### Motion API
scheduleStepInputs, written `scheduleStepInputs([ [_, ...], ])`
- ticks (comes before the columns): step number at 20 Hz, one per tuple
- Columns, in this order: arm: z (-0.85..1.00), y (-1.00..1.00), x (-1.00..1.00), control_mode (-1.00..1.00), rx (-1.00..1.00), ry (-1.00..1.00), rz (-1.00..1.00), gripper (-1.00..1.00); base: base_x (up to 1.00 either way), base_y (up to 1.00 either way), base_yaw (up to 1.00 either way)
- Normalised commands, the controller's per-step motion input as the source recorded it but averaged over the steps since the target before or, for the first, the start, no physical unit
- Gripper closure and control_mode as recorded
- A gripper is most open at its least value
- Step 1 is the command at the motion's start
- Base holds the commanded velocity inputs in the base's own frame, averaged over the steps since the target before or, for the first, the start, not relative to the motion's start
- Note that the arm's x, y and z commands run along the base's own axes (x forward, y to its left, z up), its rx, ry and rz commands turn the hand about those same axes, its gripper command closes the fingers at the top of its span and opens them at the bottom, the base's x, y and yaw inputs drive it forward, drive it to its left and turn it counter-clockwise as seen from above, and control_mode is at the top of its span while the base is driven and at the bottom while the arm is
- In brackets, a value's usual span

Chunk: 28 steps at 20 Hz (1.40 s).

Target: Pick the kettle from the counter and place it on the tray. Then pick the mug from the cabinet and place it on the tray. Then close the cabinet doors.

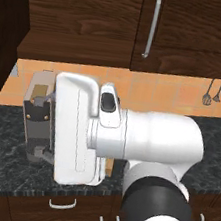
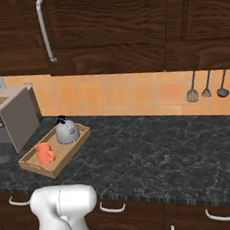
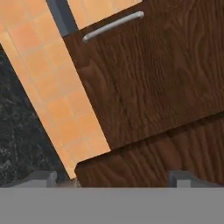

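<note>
I stand in a home kitchen: dark wood-grain wall cabinets (image 2: 128, 30) hang above an orange tiled backsplash (image 2: 130, 95), a speckled stone counter (image 2: 156, 153) carries a coffee machine (image 2: 10, 123), and cooking utensils (image 2: 207, 87) hang on the wall.

No legible text, labels or signs anywhere.

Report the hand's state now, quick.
Hand: open and holding nothing, fingertips spread wide, facing a cabinet door.
</note>
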Motion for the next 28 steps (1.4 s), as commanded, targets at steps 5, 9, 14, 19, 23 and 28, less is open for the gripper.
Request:
scheduleStepInputs([
  [5,0.18,0.49,-0.75,-1.0,-0.06,-0.07,-0.09,-1.0,0.0,0.0,0.0],
  [9,0.02,0.68,-0.17,-1.0,-0.24,-0.24,-0.15,-1.0,0.0,0.0,0.0],
  [14,-0.05,0.69,0.1,-1.0,-0.34,-0.42,-0.18,-1.0,0.0,0.0,0.0],
  [19,-0.01,0.39,-0.03,-1.0,-0.13,-0.22,-0.2,-1.0,0.0,0.0,0.0],
  [23,-0.22,0.37,-0.05,-1.0,-0.01,-0.02,-0.35,-1.0,0.0,0.0,0.0],
  [28,-0.31,0.34,0.14,-1.0,0.0,0.0,-0.31,-1.0,0.0,0.0,0.0],
])
